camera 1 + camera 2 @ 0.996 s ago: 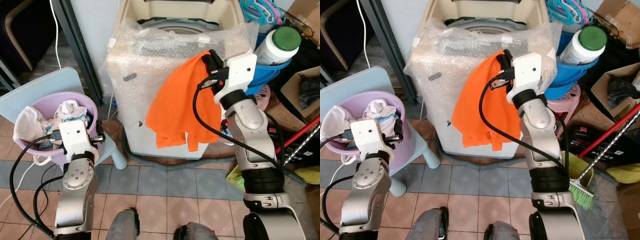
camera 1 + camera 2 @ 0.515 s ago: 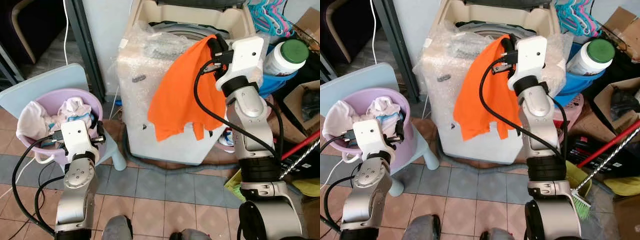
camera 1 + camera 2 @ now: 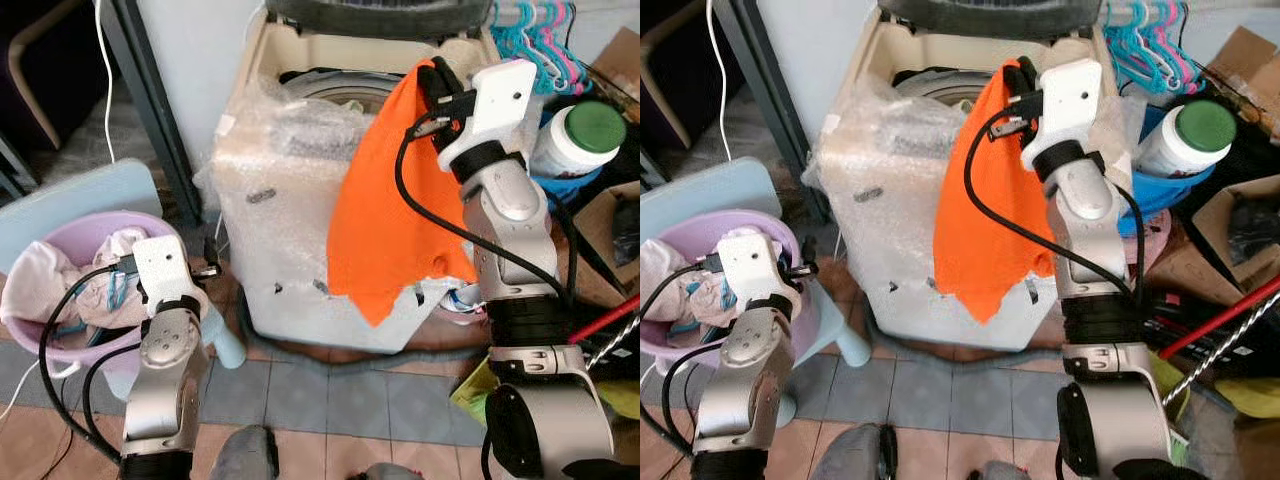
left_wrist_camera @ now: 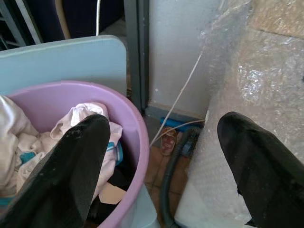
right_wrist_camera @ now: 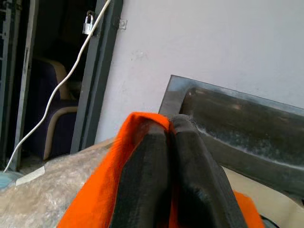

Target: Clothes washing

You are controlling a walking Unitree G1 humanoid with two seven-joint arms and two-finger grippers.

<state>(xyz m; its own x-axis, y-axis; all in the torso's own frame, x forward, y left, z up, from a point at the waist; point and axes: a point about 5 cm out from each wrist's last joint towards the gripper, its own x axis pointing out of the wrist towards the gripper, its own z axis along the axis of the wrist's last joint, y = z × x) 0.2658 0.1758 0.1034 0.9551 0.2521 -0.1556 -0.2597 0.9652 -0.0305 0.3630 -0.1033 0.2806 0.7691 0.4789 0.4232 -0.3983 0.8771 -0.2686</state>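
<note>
The right gripper (image 3: 437, 80) is pinching the orange garment (image 3: 395, 210) by its top edge, fingers (image 5: 166, 185) pressed together with a fold of orange cloth squeezed between them. It is holding that corner up at the front right of the washing machine (image 3: 330, 190), level with the open tub rim, and the rest of the cloth is hanging straight down from the grip, draping over the bubble wrap (image 3: 290, 150) on the machine's front and ending in a point near its base.

The garment is hanging below the fingertips in the head views, and it is covering the right part of the machine's front. The drum opening is only partly showing behind the gripper, and what is lying inside is hard to make out.

Low on the robot's left, the left gripper (image 4: 161, 156) is hovering with its fingers (image 4: 76, 166) spread wide and nothing between them, just beside the purple basket (image 3: 70, 340). Pale clothes (image 4: 33, 142) are piled inside the basket, which is sitting on a light blue stool (image 3: 60, 200). The basket's far side is cut off at the frame edge.
</note>
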